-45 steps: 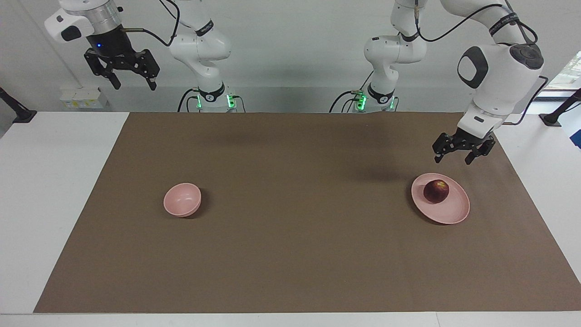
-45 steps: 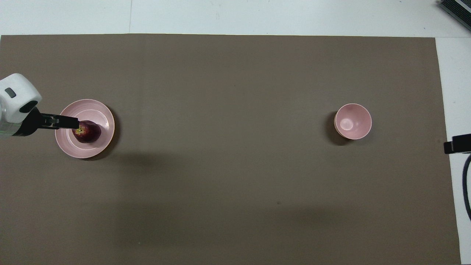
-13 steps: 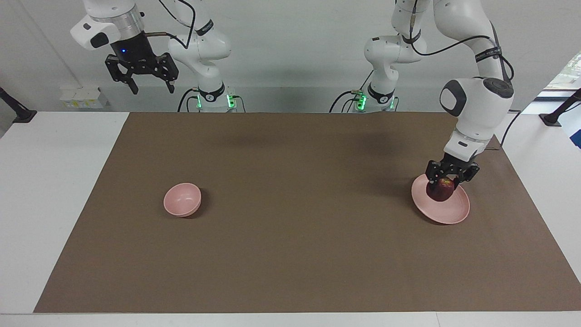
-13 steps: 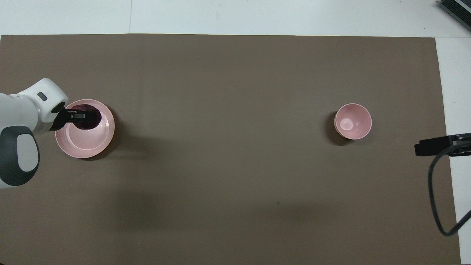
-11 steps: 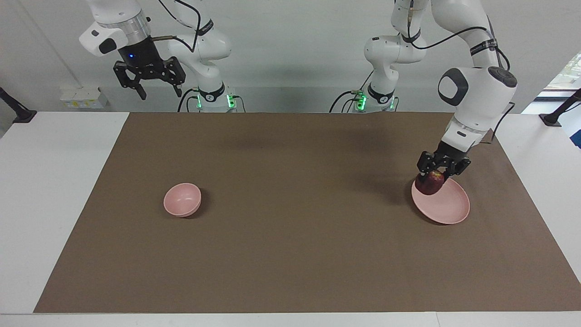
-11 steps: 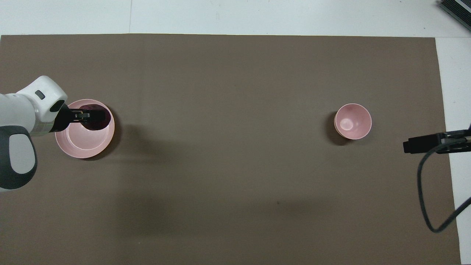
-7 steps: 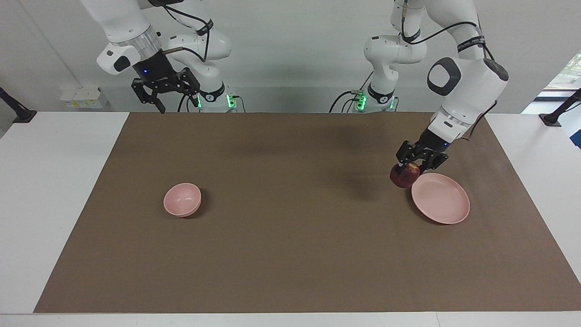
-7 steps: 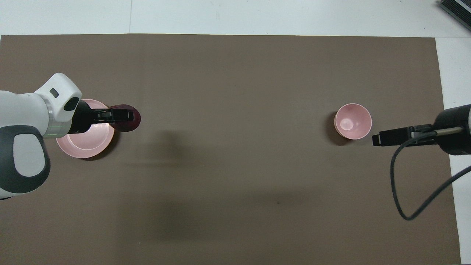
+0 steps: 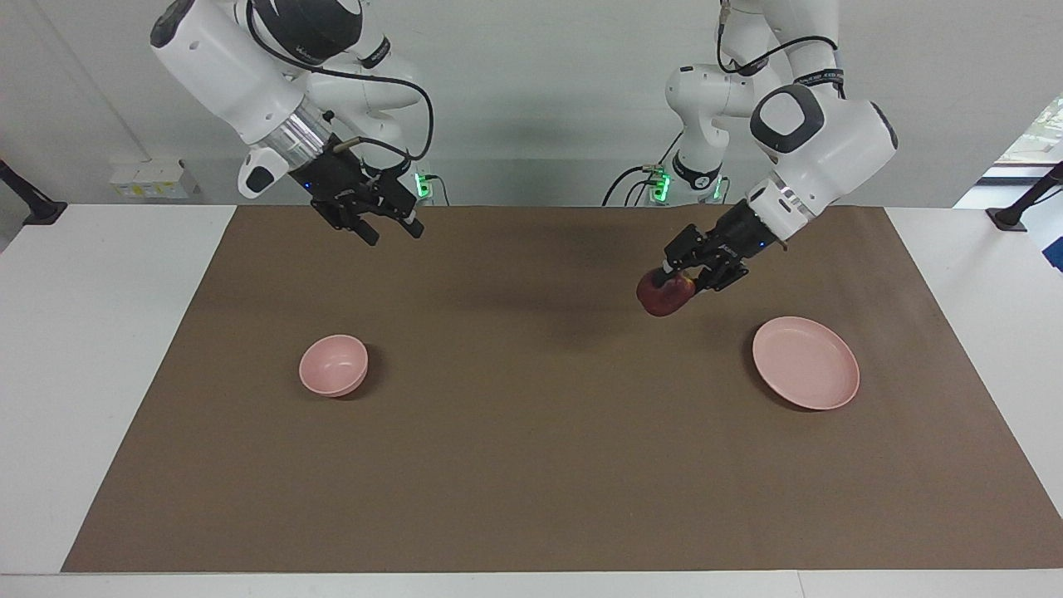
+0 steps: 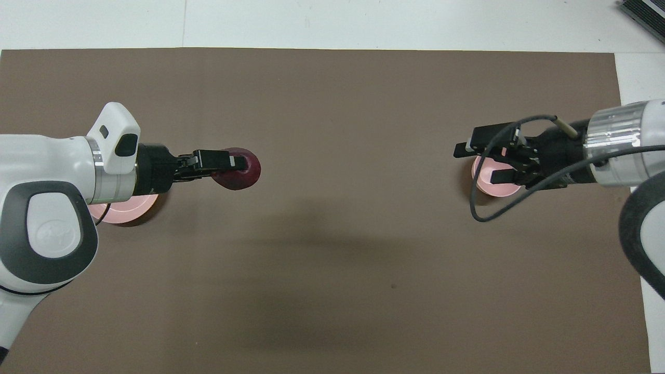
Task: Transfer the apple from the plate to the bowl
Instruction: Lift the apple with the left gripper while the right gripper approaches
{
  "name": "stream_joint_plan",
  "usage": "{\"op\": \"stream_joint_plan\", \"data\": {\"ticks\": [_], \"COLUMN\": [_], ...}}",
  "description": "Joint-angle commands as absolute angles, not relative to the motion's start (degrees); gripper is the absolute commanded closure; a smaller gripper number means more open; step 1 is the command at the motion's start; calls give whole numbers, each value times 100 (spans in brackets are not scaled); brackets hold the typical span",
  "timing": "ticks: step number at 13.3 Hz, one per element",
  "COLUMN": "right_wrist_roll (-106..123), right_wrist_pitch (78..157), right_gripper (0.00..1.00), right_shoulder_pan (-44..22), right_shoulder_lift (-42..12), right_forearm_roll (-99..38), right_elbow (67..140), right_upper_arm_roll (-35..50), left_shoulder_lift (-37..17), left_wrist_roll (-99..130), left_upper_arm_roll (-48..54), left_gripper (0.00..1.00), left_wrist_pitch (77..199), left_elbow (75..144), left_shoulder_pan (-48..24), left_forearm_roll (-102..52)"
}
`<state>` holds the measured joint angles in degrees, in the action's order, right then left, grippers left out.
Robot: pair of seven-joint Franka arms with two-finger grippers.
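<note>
The left arm is reaching out low over the mat point(image 9: 531, 432) toward the desk's middle, its hand point(image 9: 674, 278) tilted down and clamped on the apple point(image 9: 663, 295), which is hanging in the air above bare mat, clear of the plate point(image 9: 805, 362). The right arm is stretching forward and down, its hand point(image 9: 390, 232) spread wide and carrying nothing, high up near the bowl point(image 9: 333, 365). Compared with a second ago, the apple is no longer resting on the plate; the left hand is carrying it away from the plate toward the bowl's end. The right hand is coming down from its raised position. Plate and bowl are sitting unmoved.
</note>
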<state>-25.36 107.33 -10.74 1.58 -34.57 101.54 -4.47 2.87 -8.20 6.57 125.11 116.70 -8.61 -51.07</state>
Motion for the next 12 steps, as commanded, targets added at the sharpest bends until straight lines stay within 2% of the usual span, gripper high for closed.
{"op": "stream_joint_plan", "data": {"ticks": [1, 5, 8, 12], "right_wrist_roll": [-3915, -5366, -6194, -6451], "right_wrist_pitch": [11213, 11864, 11900, 11682], "right_gripper": [0, 0, 0, 0], "right_shoulder_pan": [-1326, -1827, -1846, -1837], "right_shoulder_lift": [-17, -447, -702, -756], "right_forearm_roll": [-4111, -4822, -5307, -5880], "right_elbow": [10169, 10143, 10090, 10116], "right_upper_arm_roll": [-448, -448, -448, -440], "left_shoulder_lift": [378, 457, 475, 475], "left_wrist_roll": [-835, -835, -835, -739], "left_upper_arm_roll": [1018, 1563, 2169, 2338], "left_gripper": [100, 100, 100, 100], "left_wrist_pitch": [12480, 13040, 14156, 14387], "left_elbow": [11689, 11724, 11716, 11698], "left_shoulder_pan": [-862, -888, -888, -896], "left_forearm_roll": [-5711, -6608, -6855, -6891]}}
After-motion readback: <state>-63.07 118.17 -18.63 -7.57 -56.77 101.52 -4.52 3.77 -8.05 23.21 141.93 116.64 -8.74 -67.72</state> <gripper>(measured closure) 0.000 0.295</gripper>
